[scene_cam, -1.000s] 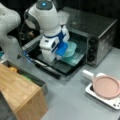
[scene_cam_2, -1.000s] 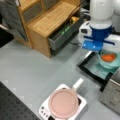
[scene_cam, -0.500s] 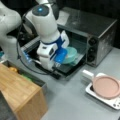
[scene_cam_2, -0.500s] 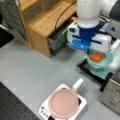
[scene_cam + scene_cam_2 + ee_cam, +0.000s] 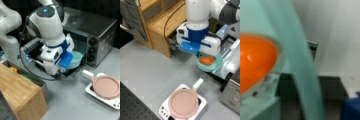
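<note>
Right up close in the wrist view, a pale green bowl [image 5: 300,75] fills the picture, its rim sweeping across, with a glossy orange thing [image 5: 255,62] sitting inside it. Pull back a little and the gripper [image 5: 206,53] hangs directly over that bowl [image 5: 216,65] in a front view, right at its rim by the look of it, the fingers clamped on the rim. The bowl sits over the dropped oven door [image 5: 33,46], in front of the toaster oven [image 5: 100,32]. Against the pictures from a second ago, the arm has swung and twisted at the wrist, and the bowl, seen deep at the oven mouth then, now shows further out toward the table, so the two seem to be moving together. Nearer the table's front, a pink pan [image 5: 183,102] rests on a small white stove [image 5: 202,103], untouched. Farther back stands the wooden shelf [image 5: 160,25], and in a front view a wooden box [image 5: 20,90].
</note>
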Motion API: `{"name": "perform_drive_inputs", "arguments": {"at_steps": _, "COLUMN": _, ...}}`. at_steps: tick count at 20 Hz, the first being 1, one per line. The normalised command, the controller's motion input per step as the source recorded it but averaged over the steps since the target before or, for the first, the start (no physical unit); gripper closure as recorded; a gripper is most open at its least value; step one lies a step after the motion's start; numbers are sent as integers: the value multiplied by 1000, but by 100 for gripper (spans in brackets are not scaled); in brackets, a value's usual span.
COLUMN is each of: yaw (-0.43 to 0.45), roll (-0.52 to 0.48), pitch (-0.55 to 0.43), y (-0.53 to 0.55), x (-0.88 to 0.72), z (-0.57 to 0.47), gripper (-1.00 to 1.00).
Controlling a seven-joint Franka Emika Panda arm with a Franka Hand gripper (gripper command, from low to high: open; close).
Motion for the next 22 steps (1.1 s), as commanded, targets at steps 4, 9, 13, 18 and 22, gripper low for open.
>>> {"name": "perform_drive_inputs", "arguments": {"at_steps": 4, "yaw": 125, "roll": -106, "pitch": 270, "y": -263, "x": 730, "z": 192, "gripper": 100}}
{"name": "perform_drive_inputs", "arguments": {"at_steps": 9, "yaw": 159, "roll": -93, "pitch": 260, "y": -268, "x": 651, "z": 155, "gripper": 100}}
{"name": "perform_drive_inputs", "arguments": {"at_steps": 13, "yaw": 209, "roll": -108, "pitch": 258, "y": -229, "x": 497, "z": 158, "gripper": 100}}
{"name": "perform_drive_inputs", "arguments": {"at_steps": 18, "yaw": 190, "roll": -165, "pitch": 261, "y": -199, "x": 433, "z": 133, "gripper": 100}}
{"name": "perform_drive_inputs", "arguments": {"at_steps": 22, "yaw": 124, "roll": -199, "pitch": 276, "y": -217, "x": 552, "z": 88, "gripper": 100}}
